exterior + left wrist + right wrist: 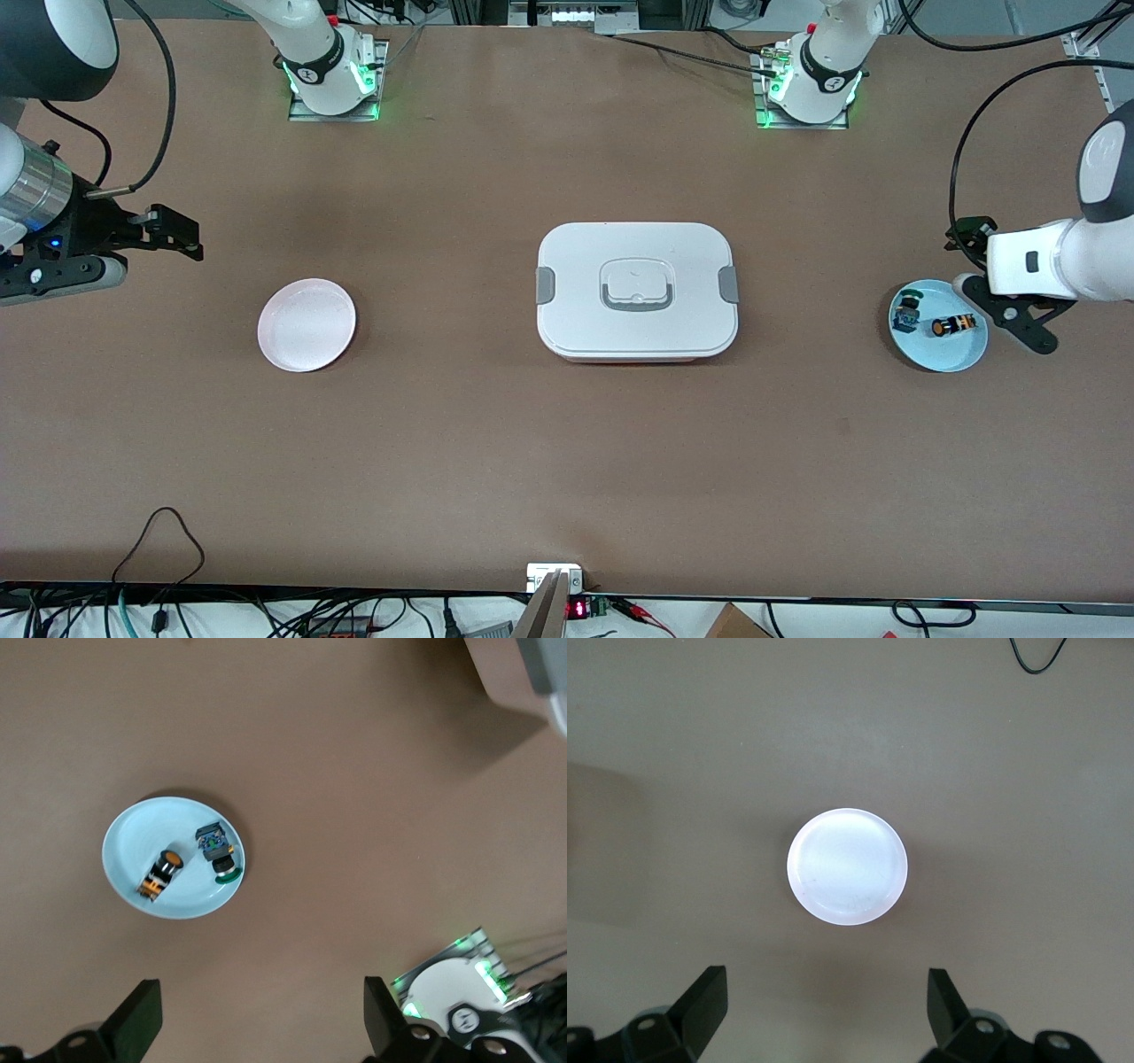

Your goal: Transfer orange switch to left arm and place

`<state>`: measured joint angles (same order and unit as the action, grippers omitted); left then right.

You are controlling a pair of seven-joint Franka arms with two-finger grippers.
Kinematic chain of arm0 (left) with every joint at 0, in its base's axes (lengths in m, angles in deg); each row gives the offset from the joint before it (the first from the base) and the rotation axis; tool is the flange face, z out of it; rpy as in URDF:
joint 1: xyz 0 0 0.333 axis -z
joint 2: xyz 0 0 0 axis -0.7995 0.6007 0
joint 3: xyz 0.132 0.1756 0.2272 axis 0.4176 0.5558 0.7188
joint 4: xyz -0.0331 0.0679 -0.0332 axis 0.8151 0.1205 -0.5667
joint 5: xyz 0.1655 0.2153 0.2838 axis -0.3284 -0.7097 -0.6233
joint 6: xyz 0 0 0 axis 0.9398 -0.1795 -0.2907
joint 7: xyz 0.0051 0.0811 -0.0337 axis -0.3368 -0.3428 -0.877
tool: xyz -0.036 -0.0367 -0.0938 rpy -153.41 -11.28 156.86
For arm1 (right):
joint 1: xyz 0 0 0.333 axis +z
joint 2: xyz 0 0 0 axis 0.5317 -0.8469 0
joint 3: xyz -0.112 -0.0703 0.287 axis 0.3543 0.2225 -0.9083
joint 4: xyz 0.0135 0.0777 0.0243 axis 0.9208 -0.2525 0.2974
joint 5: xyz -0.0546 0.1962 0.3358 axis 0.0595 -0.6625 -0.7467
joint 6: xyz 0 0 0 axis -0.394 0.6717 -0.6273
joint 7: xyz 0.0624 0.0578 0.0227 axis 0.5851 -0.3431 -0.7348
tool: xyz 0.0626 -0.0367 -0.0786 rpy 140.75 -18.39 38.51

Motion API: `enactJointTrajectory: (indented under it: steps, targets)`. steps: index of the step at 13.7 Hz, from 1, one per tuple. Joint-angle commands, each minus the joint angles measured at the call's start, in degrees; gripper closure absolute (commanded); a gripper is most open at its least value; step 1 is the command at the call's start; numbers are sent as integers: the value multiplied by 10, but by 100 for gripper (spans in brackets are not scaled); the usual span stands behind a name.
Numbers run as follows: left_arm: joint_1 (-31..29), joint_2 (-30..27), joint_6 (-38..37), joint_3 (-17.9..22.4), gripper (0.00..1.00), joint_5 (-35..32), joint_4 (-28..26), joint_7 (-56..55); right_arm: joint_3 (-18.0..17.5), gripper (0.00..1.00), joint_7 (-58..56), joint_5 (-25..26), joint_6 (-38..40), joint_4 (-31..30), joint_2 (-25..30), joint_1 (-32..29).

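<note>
A: How many plates and switches?
B: Two plates: one pink plate (306, 324), one blue plate (939, 354) carrying the orange switch (955, 325) and one green-capped switch (905, 313); one box (636, 290) between them
A: Grippers?
B: The left gripper (261, 1019) hangs spread above the blue plate; the right gripper (827, 1010), spread too, waits above the pink one

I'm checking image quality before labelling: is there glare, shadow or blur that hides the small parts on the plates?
Front view: even light; the orange switch on the blue plate is small but distinct.
Left wrist view: the box corner is blurred and casts a soft shadow; the switch stays clear.
Right wrist view: the pink plate is washed out near white by glare.
</note>
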<state>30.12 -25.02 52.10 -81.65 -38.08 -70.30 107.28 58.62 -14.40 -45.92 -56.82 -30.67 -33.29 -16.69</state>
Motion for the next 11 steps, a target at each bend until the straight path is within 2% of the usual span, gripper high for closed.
enactJointTrajectory:
  steps: [1, 4, 6, 8, 11]
  targets:
    - [18, -12, -28, 8, 0, 2, 35, -93, 0, 0, 7, 12, 4, 7, 2, 1]
    - [122, -49, 3, 135, 0, 36, 34, -251, 0, 0, 4, 14, 4, 6, 2, 3]
    - [148, -74, 53, 172, 0, 77, 10, -333, -2, 0, 9, 14, 6, 6, 3, 6]
    - [180, -108, 97, 211, 0, 92, -40, -341, -1, 0, 9, 14, 11, 4, 3, 7]
    - [207, -173, 154, 235, 0, 100, -127, -344, 0, 0, 10, 15, 15, 3, 5, 7]
